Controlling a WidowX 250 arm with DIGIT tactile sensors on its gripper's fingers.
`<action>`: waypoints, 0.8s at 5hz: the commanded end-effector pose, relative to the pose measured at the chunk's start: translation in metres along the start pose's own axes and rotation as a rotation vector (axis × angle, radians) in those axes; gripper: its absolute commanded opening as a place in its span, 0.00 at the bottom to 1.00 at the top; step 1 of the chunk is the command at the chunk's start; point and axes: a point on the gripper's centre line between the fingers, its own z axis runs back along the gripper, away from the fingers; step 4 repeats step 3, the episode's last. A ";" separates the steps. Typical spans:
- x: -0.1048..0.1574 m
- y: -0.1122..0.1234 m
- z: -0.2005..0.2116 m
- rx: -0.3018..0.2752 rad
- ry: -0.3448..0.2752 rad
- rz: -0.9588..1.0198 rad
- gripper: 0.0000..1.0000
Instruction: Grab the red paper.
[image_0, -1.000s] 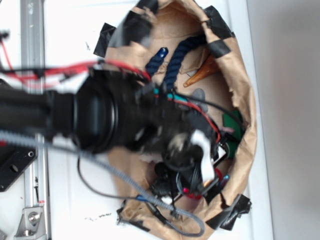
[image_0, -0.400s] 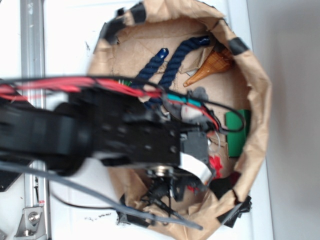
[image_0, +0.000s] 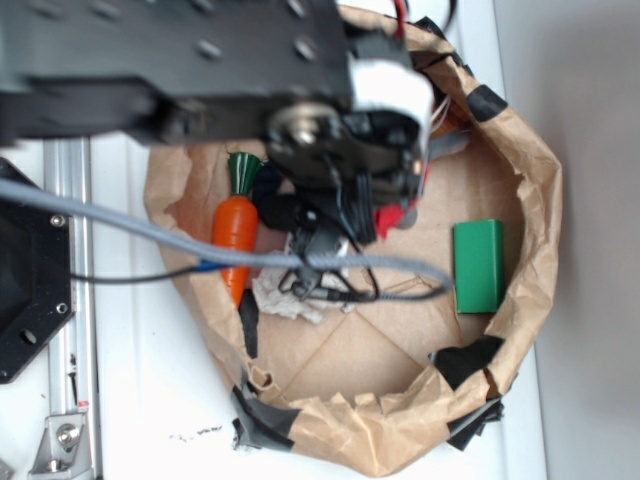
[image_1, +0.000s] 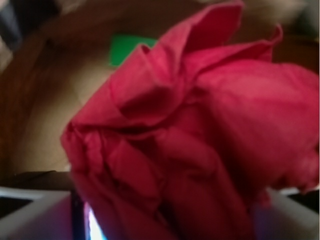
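gripper (image_0: 400, 205) over brown paper basket (image_0: 530, 250), pinching red paper (image_1: 200, 145) betw its fingers, wad fills wrist view | red scrap just visible under arm in ext view | green block (image_0: 478, 265) on basket floor at right | toy carrot (image_0: 236, 225) + white paper wad (image_0: 285, 298) at left

My arm (image_0: 170, 60) is a broad matt-black housing with small round screw heads dotted along its top face. At my wrist sits a white block (image_0: 385, 85) beside a silver round hub (image_0: 300, 125). Thin red and black wires (image_0: 425, 110) run past the white block. A thick grey braided cable (image_0: 200, 245) sweeps out from under me, and a thinner black lead (image_0: 140, 278) trails below it. In the wrist view, pale grey finger edges (image_1: 35, 212) frame the bottom.
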 end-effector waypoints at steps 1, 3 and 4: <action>-0.019 -0.024 0.059 0.085 0.013 0.466 0.00; -0.032 -0.011 0.020 0.155 0.036 0.503 0.00; -0.032 -0.011 0.020 0.155 0.036 0.503 0.00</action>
